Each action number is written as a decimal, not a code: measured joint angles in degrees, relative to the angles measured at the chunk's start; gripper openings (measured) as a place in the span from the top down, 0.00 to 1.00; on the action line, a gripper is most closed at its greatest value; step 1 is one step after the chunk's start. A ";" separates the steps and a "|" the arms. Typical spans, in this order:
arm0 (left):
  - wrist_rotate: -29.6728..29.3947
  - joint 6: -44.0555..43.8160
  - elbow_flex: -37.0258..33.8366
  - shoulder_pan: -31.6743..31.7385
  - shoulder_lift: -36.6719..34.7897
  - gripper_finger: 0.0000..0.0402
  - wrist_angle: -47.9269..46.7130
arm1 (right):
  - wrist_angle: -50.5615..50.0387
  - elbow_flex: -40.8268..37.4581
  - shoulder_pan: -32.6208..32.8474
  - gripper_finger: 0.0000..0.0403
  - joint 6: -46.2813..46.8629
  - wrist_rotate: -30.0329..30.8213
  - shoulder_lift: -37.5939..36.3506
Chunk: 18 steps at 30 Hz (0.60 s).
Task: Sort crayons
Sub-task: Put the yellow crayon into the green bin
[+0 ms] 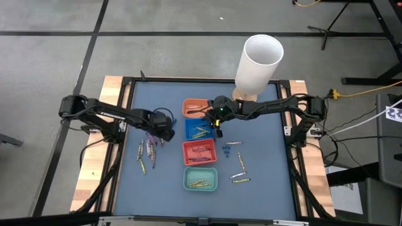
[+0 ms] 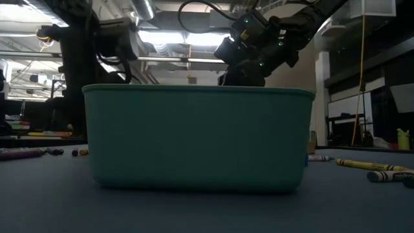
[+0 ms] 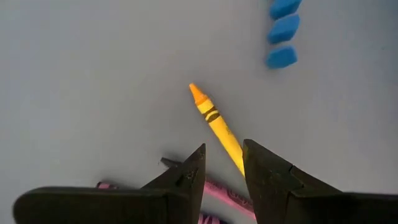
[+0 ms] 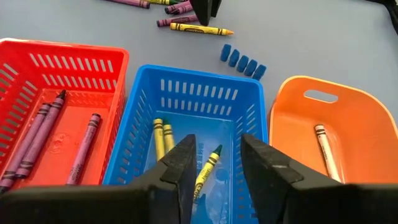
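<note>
At frame left we see the left gripper (image 1: 164, 133) with fingers parted over loose crayons (image 1: 147, 150) on the tabletop (image 1: 264, 157). At centre, the right gripper (image 1: 218, 123), fingers apart and empty, hangs over the blue tray (image 4: 186, 99) holding yellow crayons (image 4: 163, 135). A white cylinder (image 1: 259, 63) stands behind.

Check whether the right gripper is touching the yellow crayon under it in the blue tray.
Apart. The right wrist view shows the right gripper open above the blue tray; the yellow crayon lies on the tray floor, clear of both fingers.
</note>
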 joint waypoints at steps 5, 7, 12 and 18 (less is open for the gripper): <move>-1.55 -1.33 0.00 -0.34 1.98 0.77 1.45 | 0.00 0.00 0.00 0.69 0.00 0.00 -0.02; -1.63 -1.37 0.00 -0.34 2.78 0.77 1.44 | -0.02 0.00 0.00 0.69 0.00 0.00 -0.02; -1.68 -1.39 0.01 -0.34 4.56 0.77 2.82 | -0.14 0.00 0.00 0.69 0.00 0.00 -0.02; -1.73 -1.37 0.24 -0.34 6.01 0.77 3.64 | -0.17 0.00 0.00 0.69 0.00 0.00 -0.02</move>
